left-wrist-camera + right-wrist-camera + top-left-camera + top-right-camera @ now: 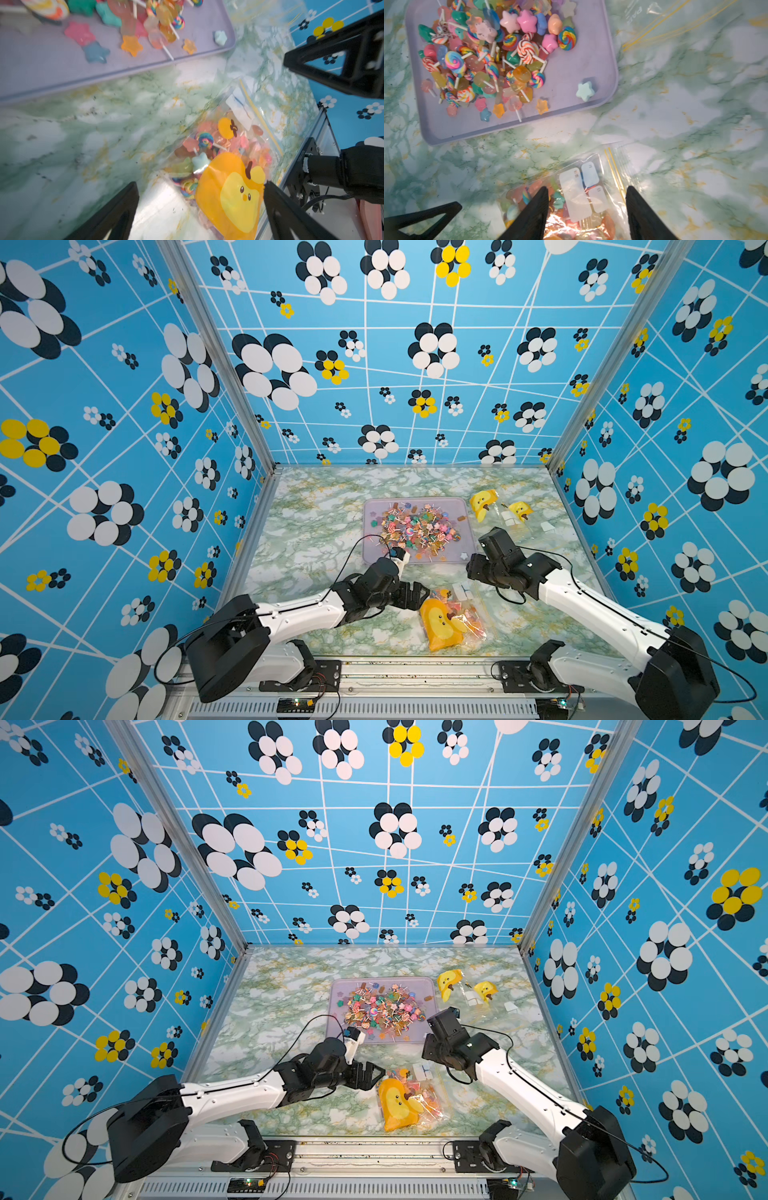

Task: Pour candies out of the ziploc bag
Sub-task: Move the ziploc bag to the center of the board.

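— Looking at both top views first: where is the work?
— Near the middle of the bench's front edge. A clear plastic ziploc bag with an orange-and-yellow chick print [442, 628] lies flat there, with small multicoloured candies [469, 620] inside. Mid-bench sits a shallow lilac plastic tray [368, 531] heaped with more of them, and two emptied clear bags [505, 512] lie by its far right corner. I judge this bag is the next to pour.

— And the arms?
— Both reach low and inward. The left fingers [415, 595] sit at the bag's left side. The right fingers [473, 570] hang over its far end, between bag and tray.

— Left wrist view?
— The left fingers [124, 199] are spread wide either side of the chick-print end, gripping nothing. That probably sets them up to lift the closed end so the contents slide out.

— Right wrist view?
— The right fingers [537, 203] are apart too. One is over the sweets, the other beside the thin yellow zip line [614, 170], which runs along the side facing the bench's right edge. I see no pinch on the film. They look placed to take the mouth, and the tray's near rim [508, 128] is close enough for a short carry and tilt.
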Controlling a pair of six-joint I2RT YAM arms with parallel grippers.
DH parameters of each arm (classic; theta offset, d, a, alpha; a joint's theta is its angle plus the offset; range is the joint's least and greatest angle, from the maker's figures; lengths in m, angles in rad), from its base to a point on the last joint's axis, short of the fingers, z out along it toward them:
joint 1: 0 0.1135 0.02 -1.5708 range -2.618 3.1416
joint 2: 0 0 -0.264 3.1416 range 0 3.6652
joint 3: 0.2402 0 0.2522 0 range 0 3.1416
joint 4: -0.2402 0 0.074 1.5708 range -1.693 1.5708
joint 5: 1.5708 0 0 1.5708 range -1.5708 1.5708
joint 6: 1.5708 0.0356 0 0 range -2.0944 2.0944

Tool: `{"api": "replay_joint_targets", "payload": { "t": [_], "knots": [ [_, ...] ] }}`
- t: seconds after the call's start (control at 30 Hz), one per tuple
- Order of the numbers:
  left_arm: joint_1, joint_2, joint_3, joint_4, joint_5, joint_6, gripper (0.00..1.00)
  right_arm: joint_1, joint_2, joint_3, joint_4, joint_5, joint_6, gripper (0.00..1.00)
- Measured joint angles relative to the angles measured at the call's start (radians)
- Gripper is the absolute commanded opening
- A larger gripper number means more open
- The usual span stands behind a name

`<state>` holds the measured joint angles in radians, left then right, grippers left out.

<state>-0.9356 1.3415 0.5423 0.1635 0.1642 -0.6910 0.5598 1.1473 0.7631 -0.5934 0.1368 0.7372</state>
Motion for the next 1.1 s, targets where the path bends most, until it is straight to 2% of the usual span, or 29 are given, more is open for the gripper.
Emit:
{"api": "replay_joint_targets", "payload": {
  "t": [0.17,0.37,0.43,0.63,0.8,0.97,1.1],
  "knots": [
    [-0.072,0.091,0.050,-0.039,0.000,-0.010,0.88,-0.015,-0.011,-0.029,-0.017,0.003,-0.013,0.63],
    [-0.090,0.190,0.090,-0.025,0.028,-0.046,0.81,-0.027,-0.003,-0.086,-0.017,-0.011,-0.014,0.63],
    [-0.091,0.218,0.108,-0.011,0.037,-0.061,0.72,-0.028,0.005,-0.094,-0.015,-0.016,-0.014,0.63],
    [-0.081,0.273,0.118,0.032,0.053,-0.103,0.33,-0.038,0.006,-0.128,0.014,-0.027,-0.013,0.63],
    [-0.055,0.273,0.117,0.023,0.060,-0.108,0.14,-0.039,0.006,-0.159,0.031,-0.045,-0.013,0.63],
    [0.022,0.223,0.117,-0.055,0.058,-0.072,0.08,-0.042,0.007,-0.160,0.045,-0.055,-0.013,0.63],
    [0.117,0.163,0.120,-0.127,0.056,-0.018,0.14,-0.043,0.007,-0.160,0.063,-0.068,-0.013,0.63]
  ]
}}
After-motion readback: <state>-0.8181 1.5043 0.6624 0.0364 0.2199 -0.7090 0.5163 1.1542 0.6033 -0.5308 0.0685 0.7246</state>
